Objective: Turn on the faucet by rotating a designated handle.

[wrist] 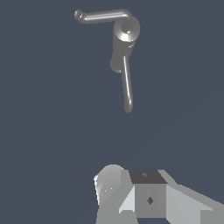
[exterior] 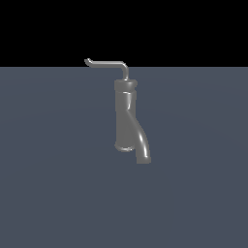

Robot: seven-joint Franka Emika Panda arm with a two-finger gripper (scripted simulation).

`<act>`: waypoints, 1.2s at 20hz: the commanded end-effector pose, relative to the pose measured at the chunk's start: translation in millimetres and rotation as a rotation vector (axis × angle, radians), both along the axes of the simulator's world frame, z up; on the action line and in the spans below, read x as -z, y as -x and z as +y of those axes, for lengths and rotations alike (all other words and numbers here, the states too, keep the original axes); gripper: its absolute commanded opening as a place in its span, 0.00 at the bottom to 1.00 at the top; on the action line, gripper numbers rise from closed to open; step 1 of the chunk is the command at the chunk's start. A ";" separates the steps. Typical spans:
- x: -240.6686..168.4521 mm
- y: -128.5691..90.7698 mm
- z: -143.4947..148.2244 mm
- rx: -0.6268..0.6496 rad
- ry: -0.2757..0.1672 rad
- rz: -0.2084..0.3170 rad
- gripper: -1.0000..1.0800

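Exterior view first: your faucet point(exterior: 126, 116) stands on the flat blue-grey tabletop point(exterior: 48, 193), a tall grey cylinder with a collar near its top. The thick spout point(exterior: 140, 143) curves down off the body toward the exterior view's right and ends just past the base. The handle point(exterior: 107, 63) comes up out of the top of the faucet, bends, and runs out toward the exterior view's left, finishing in a small upturned tip. You won't find the arm anywhere in that shot.

Wrist view looks down on the same faucet point(wrist: 124, 37) from above, so you see its round cap, with the handle point(wrist: 103, 16) sticking out from the cap one way and the spout point(wrist: 127, 83) another. The gripper point(wrist: 131, 197) is only partly in frame, well apart from the faucet and touching nothing. Honestly can't tell if it's open or closed, since only pale blocky housing shows.
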State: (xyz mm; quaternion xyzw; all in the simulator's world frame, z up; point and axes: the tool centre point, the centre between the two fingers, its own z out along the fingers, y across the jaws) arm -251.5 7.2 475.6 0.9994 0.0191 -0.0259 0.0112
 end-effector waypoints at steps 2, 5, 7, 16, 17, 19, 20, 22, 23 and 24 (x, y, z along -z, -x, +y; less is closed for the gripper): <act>0.0 -0.2 -0.1 0.001 0.000 0.000 0.00; 0.1 -3.1 -1.8 0.016 -0.002 0.000 0.00; 0.2 -6.3 -3.9 0.034 -0.004 0.001 0.00; 0.4 -9.8 -5.5 0.052 -0.005 0.001 0.00; 0.7 -10.9 -5.4 0.058 -0.003 0.001 0.00; 1.2 -13.7 -5.0 0.072 0.000 0.000 0.00; 1.6 -15.5 -4.7 0.081 0.002 0.000 0.00; 2.6 -19.7 -4.0 0.102 0.007 -0.002 0.00; 3.2 -22.2 -3.6 0.114 0.010 -0.002 0.00; 3.8 -24.9 -3.2 0.127 0.013 -0.003 0.00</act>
